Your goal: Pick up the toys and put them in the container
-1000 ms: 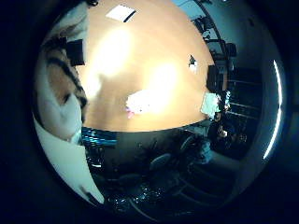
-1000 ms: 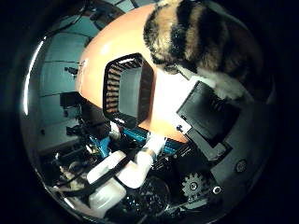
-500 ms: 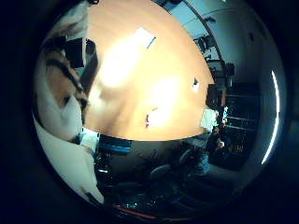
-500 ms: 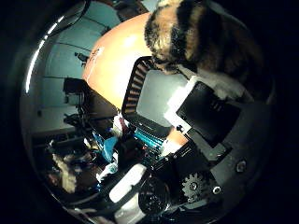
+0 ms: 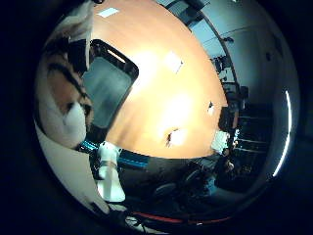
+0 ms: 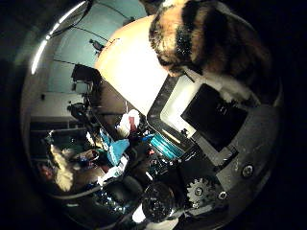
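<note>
One plush toy (image 6: 206, 38) is in play, striped orange, black and white like a tiger, and it fills a good part of both palm views, so it sits right up against the palm. One container (image 5: 105, 88) shows as well, a dark-rimmed rectangular bin with a grey inside, standing on the orange table (image 5: 166, 93). Its long axis runs away from the table's near edge toward the middle, and it looks empty in what can be seen of it. In the little finger side view the toy hangs beside the container and overlaps its rim, with a white patch of fur (image 5: 73, 122) nearest the lens. Which way the toy's head or tail points cannot be told from here; only a bulk of striped fur shows, too close to give a long axis. On the table away from the bin lie a few small scattered things: two pale flat pieces (image 5: 173, 61) and two little objects near the far rim, one of them (image 5: 172, 137) at the table's edge, too small to name. The hand (image 6: 216, 120) is up above the table, palm facing down and outward over the container's edge, its black and white body and a geared part (image 6: 196, 191) showing below the toy in the thumb side view. The toy is pressed to the palm and plainly carried, but how the fingers sit around it cannot be told.
</note>
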`<state>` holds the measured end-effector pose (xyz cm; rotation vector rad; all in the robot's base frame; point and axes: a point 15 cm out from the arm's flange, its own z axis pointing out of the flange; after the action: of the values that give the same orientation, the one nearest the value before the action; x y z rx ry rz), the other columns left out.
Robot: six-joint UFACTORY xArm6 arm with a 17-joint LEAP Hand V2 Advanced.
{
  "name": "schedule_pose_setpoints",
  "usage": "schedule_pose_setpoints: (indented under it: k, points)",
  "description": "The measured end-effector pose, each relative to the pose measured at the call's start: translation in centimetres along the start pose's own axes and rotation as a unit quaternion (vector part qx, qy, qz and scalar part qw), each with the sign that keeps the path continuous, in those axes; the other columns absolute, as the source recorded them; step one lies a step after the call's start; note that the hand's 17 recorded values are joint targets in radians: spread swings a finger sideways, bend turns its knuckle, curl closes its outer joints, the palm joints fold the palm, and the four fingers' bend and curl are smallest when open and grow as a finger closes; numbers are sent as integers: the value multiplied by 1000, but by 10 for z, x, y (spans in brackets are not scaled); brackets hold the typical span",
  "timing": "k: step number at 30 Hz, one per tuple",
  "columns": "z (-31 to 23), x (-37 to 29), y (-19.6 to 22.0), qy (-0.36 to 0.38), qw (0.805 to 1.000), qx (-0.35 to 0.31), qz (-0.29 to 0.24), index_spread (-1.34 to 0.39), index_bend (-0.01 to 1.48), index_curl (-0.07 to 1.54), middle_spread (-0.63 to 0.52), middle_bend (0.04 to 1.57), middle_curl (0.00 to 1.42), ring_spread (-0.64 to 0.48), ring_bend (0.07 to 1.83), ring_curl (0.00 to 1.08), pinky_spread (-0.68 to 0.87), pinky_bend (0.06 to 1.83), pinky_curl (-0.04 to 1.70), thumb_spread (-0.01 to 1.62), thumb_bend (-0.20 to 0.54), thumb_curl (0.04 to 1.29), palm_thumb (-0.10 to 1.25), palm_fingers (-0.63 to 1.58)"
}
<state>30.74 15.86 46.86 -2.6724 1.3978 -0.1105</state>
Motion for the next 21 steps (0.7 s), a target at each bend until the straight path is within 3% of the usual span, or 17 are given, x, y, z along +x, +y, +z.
schedule_pose_setpoints:
  k: [7,9,11,14,16,17,21]
  points:
    - [-2,-10,-18,-7,999,32,-10,-306,953,919,-175,1246,843,-252,1296,791,-256,1141,973,988,-19,730,955,1076]
    - [-3,-9,-22,-6,999,41,-10,-307,923,908,-174,1219,829,-249,1280,776,-270,1102,950,1065,-21,693,909,1069]
    - [-3,-9,-23,-5,999,42,-9,-319,805,876,-174,1177,790,-248,1239,735,-316,1030,896,1146,-22,637,860,1040]
    - [0,-9,-20,-6,999,35,-10,-368,545,806,-208,1019,717,-264,1172,674,-403,953,826,1215,-32,536,764,734]
    - [11,-9,-16,-8,1000,21,-8,-426,478,757,-234,912,674,-271,1102,635,-340,880,814,1230,-28,474,706,496]
    - [18,-9,-13,-9,1000,13,-9,-450,464,726,-233,828,638,-259,1035,607,-236,824,809,1224,-35,440,661,320]
    - [33,-5,-8,-10,1000,0,-8,-469,385,598,-178,642,530,-165,829,487,174,704,721,1175,-38,353,536,117]
